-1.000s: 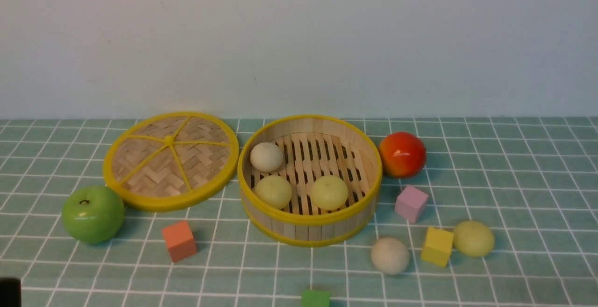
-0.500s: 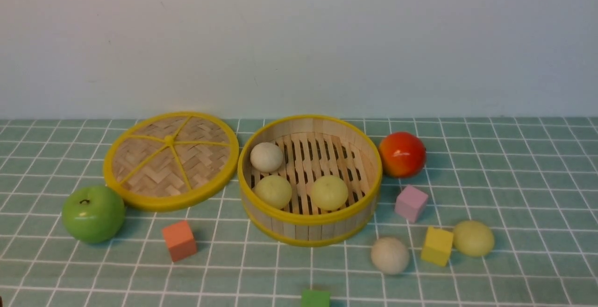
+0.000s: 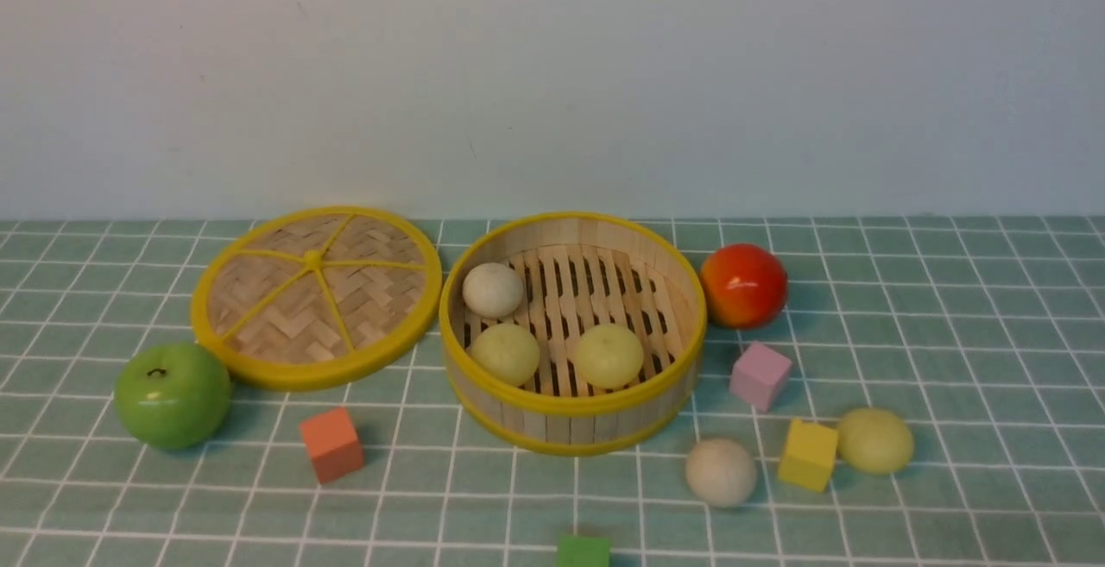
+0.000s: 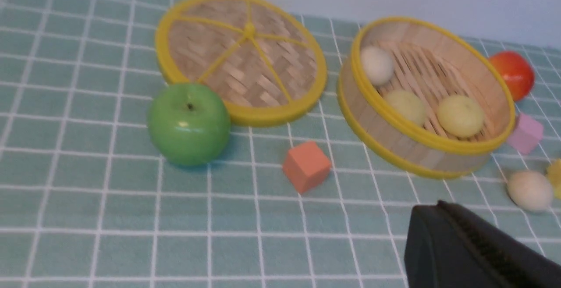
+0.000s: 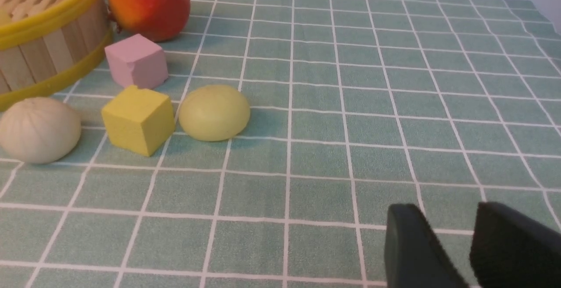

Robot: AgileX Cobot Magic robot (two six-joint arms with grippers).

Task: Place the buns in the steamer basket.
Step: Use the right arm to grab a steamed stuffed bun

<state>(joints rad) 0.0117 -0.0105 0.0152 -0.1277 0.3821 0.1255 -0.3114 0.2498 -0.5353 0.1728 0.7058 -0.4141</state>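
The steamer basket stands mid-table and holds three buns: an off-white one and two yellow-green ones. Two buns lie on the cloth to its front right: an off-white one and a yellow-green one, with a yellow cube between them. Neither gripper shows in the front view. My left gripper is shut and empty, high over the cloth in front of the basket. My right gripper is open and empty, well to the right of the yellow-green bun and off-white bun.
The woven lid lies left of the basket, with a green apple and an orange cube in front of it. A red apple and pink cube sit right of the basket. A green cube is at the front edge.
A dark piece of the left arm at the front view's lower left corner has slid out of that view. Nothing on the table has moved.
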